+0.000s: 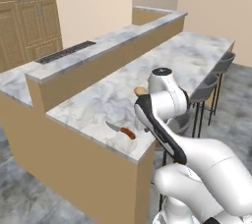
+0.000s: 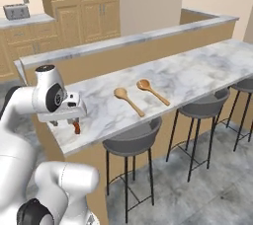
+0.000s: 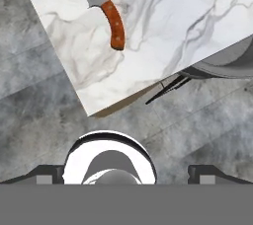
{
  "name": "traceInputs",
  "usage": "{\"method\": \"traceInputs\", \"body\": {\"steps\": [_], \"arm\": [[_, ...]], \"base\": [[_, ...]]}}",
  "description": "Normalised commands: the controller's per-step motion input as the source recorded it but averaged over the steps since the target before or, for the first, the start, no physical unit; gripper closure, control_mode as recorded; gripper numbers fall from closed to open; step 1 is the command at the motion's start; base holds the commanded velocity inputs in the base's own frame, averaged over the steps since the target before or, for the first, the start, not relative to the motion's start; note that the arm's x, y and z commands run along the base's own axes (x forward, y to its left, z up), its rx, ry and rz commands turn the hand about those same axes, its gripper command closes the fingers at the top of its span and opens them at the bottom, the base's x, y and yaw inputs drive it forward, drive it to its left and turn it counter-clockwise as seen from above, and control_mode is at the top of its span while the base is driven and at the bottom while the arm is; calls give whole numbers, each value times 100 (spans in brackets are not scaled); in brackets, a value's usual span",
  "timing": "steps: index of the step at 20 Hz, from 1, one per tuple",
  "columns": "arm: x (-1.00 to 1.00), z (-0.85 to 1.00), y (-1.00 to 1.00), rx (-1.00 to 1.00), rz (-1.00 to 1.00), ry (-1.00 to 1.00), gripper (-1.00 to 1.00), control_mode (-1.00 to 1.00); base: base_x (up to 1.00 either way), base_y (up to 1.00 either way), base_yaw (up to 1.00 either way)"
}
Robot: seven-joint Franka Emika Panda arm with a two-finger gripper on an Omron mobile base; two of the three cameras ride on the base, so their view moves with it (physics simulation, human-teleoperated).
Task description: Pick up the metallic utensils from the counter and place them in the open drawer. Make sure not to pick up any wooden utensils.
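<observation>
The small knife with grey blade and red-brown handle (image 3: 106, 13) lies flat on the white marble counter with grey veins (image 1: 192, 58), near its corner. The fingers (image 3: 45, 173) stand wide apart, holding nothing, above the counter corner. Two light tan wooden spoons (image 2: 129, 100) lie farther along, side by side.

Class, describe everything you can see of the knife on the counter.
The knife has a curved grey, metal-looking blade and a red-brown handle with small rivets. It lies flat on the white marble counter, near its corner, touching nothing else. The open gripper hangs above it, without contact.
</observation>
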Motion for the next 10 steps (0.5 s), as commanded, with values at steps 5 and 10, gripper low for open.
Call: {"method": "traceInputs", "body": {"steps": [5, 10], "arm": [[0, 0, 0, 0, 0, 0, -100, 100], [0, 0, 0, 0, 0, 0, -100, 100]], "base": [[11, 16, -2], [0, 23, 0]]}}
